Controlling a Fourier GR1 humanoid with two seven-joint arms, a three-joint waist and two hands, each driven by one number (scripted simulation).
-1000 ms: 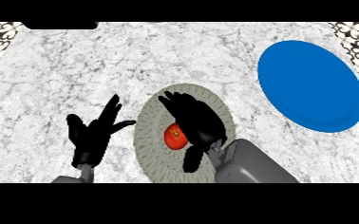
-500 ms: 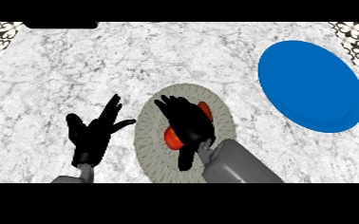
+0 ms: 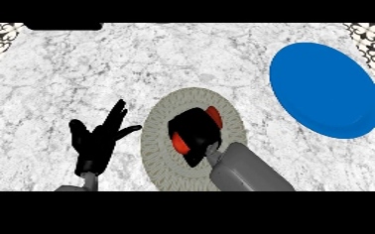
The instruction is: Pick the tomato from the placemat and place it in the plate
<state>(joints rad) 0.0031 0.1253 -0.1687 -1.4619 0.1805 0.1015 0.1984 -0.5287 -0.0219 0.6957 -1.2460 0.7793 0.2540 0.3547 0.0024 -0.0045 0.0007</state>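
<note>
my right hand [image 3: 192,135] is curled round the small round red tomato [image 3: 215,117] on the round woven placemat [image 3: 162,124]; i judge it light, smooth, squashable, best cupped at its sides; left hand [image 3: 99,138] rests spread.

We see that the right hand [image 3: 194,135], which a second ago hovered with fingers spread over the tomato [image 3: 214,117], has since curled down round it. Red now shows only at the hand's far right and left edges, where earlier a rounder red patch lay open under the palm.
</note>
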